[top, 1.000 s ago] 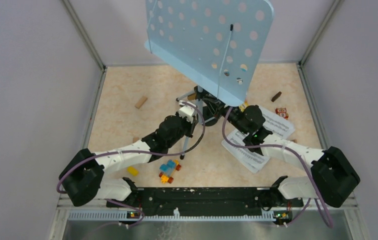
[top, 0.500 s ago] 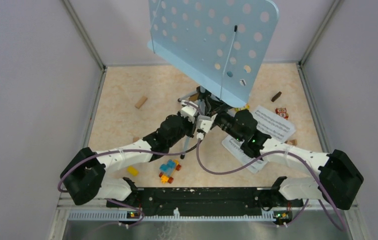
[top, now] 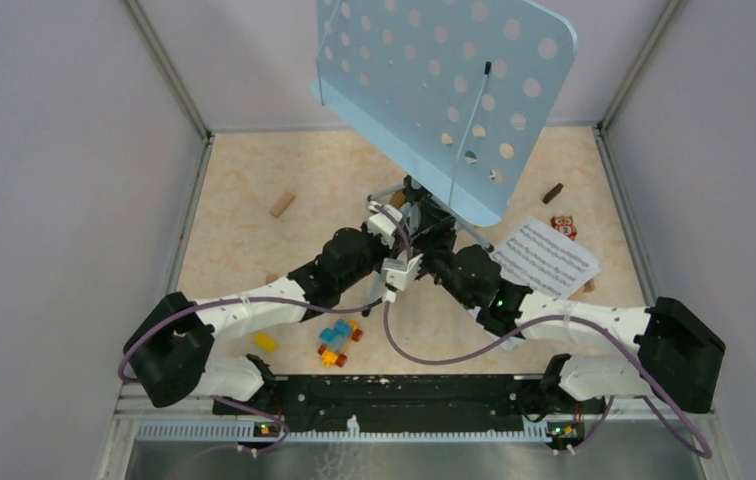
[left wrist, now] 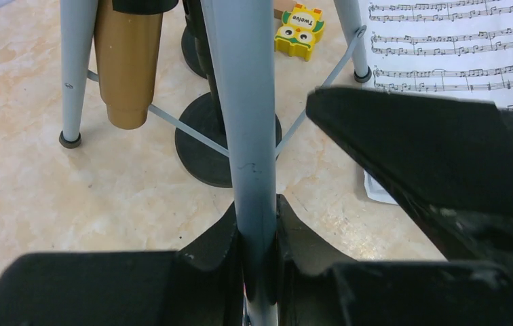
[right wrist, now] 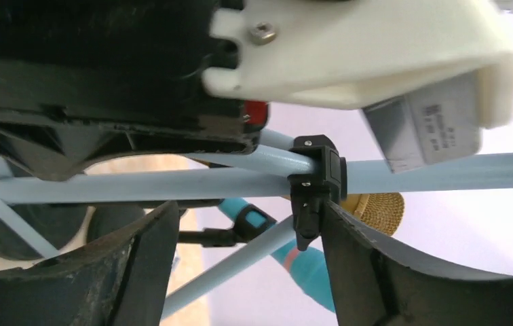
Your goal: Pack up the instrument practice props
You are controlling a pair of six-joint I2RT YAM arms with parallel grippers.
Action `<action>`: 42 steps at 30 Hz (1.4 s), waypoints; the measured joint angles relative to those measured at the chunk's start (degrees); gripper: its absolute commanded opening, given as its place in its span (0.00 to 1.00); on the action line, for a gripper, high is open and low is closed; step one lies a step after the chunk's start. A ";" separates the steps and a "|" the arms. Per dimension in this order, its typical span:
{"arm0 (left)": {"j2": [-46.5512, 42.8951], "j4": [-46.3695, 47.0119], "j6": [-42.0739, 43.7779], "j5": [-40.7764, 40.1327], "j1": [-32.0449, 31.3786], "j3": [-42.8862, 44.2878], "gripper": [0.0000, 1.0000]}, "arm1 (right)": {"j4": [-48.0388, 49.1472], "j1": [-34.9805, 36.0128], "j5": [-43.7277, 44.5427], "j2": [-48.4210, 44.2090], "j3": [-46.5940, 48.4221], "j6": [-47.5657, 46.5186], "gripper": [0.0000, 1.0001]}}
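Nearest the arm bases lies the toy-block car (top: 337, 340). Just beyond it the left fingers (left wrist: 206, 251) are clamped tight on the pale-blue pole (left wrist: 243, 102) of the music stand (top: 444, 90). The right fingers (right wrist: 138, 272), shut a second ago, have turned beside the pole and sprung wide. They now straddle the pole's black collar (right wrist: 315, 180) and grip nothing. That looks like a reach for the height lock, to collapse the stand. Beneath crowd a gold microphone (left wrist: 126, 61) and a black round holder (left wrist: 203, 142). The rack leans toward the far-right wall; the left tabletop (top: 244, 180) offers room.
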 measured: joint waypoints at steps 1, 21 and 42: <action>0.00 0.00 0.04 0.15 0.00 0.00 0.00 | -0.63 0.42 0.15 -0.46 -0.04 2.51 0.76; 0.96 0.87 0.35 0.52 0.02 0.59 0.00 | -18.45 -12.11 1.84 -19.67 -4.68 101.33 0.68; 1.01 0.50 0.35 0.55 0.02 0.87 0.00 | 7.61 -24.79 -17.68 -3.98 -5.29 165.00 0.44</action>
